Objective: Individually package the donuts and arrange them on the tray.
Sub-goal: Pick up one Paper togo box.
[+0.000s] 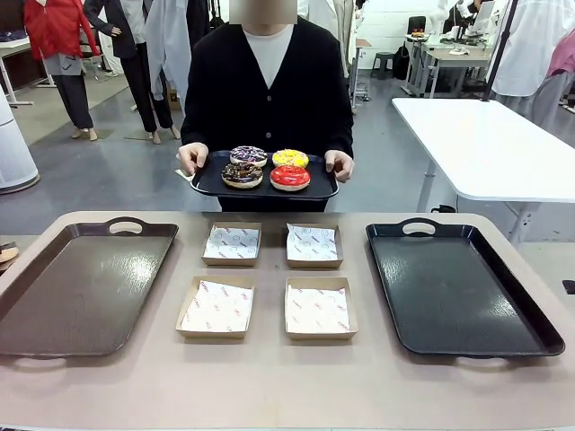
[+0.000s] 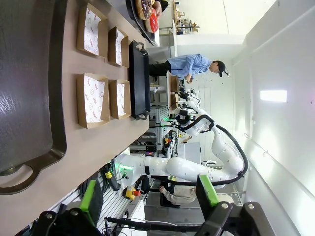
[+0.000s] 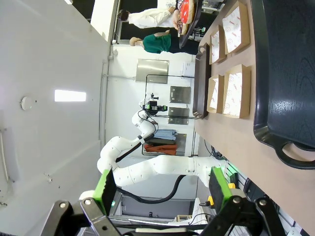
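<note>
Several iced donuts lie on a small black serving tray (image 1: 267,190) that a person holds in both hands beyond the table's far edge: a yellow donut (image 1: 290,158), a red donut (image 1: 290,177), a chocolate one (image 1: 242,174) and a sprinkled one (image 1: 249,154). In the left wrist view the donuts (image 2: 149,12) show at the top edge. My left gripper (image 2: 150,196) hangs open above the table's left end, holding nothing. My right gripper (image 3: 162,189) is open and empty too, off the table's right end. A large tray lies flat on each side of the table: a brown tray (image 1: 81,287) and a black tray (image 1: 458,287).
Several open cardboard boxes with paper liners sit in a square between the trays, such as the near left box (image 1: 216,307) and the far right box (image 1: 313,244). The tan table (image 1: 269,382) has bare room along its front. A white table (image 1: 494,144) stands behind at right.
</note>
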Controlling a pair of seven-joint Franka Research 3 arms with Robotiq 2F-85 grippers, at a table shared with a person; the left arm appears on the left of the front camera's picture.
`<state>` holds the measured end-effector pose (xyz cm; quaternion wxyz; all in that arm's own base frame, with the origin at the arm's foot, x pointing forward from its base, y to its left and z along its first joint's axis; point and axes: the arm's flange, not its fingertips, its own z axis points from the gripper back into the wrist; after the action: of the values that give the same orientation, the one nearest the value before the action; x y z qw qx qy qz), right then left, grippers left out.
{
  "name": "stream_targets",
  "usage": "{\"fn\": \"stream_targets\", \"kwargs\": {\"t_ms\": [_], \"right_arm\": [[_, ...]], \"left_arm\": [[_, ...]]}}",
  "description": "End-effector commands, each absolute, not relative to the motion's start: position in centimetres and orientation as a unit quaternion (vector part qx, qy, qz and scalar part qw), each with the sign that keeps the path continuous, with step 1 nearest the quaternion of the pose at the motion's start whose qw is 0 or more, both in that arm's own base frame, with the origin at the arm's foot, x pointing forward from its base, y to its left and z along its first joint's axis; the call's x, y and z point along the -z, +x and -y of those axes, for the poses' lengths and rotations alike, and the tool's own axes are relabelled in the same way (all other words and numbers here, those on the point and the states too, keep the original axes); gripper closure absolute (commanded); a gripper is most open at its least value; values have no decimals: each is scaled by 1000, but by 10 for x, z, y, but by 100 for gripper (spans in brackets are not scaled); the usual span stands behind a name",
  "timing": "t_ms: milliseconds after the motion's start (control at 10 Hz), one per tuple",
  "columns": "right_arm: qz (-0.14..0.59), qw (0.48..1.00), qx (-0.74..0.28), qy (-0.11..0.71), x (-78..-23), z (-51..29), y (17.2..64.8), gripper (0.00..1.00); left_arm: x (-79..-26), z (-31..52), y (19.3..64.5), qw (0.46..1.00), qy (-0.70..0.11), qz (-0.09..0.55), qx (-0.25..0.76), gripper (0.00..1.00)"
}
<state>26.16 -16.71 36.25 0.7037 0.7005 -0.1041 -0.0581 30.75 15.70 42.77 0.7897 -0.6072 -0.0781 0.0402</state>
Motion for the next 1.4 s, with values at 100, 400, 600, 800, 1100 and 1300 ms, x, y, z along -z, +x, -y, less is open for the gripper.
{"fn": "stream_targets", "kwargs": {"t_ms": [100, 400, 600, 800, 1100, 1300], "right_arm": [[108, 698, 55, 705, -363, 167, 260, 0], [108, 698, 55, 705, -363, 167, 260, 0], [108, 698, 55, 705, -363, 167, 260, 0], [108, 698, 55, 705, -363, 167, 260, 0], [108, 698, 55, 705, -363, 167, 260, 0], [108, 698, 55, 705, -363, 167, 260, 0]], "left_arm": [[-430, -158, 308, 785, -613, 85, -39, 0], [-430, -158, 308, 785, -613, 85, -39, 0], [-430, -158, 308, 785, -613, 85, -39, 0], [-430, -158, 308, 785, -613, 85, -39, 0], [-430, -158, 308, 785, -613, 85, -39, 0], [-428, -157, 307, 790, -607, 78, -40, 0]]}}
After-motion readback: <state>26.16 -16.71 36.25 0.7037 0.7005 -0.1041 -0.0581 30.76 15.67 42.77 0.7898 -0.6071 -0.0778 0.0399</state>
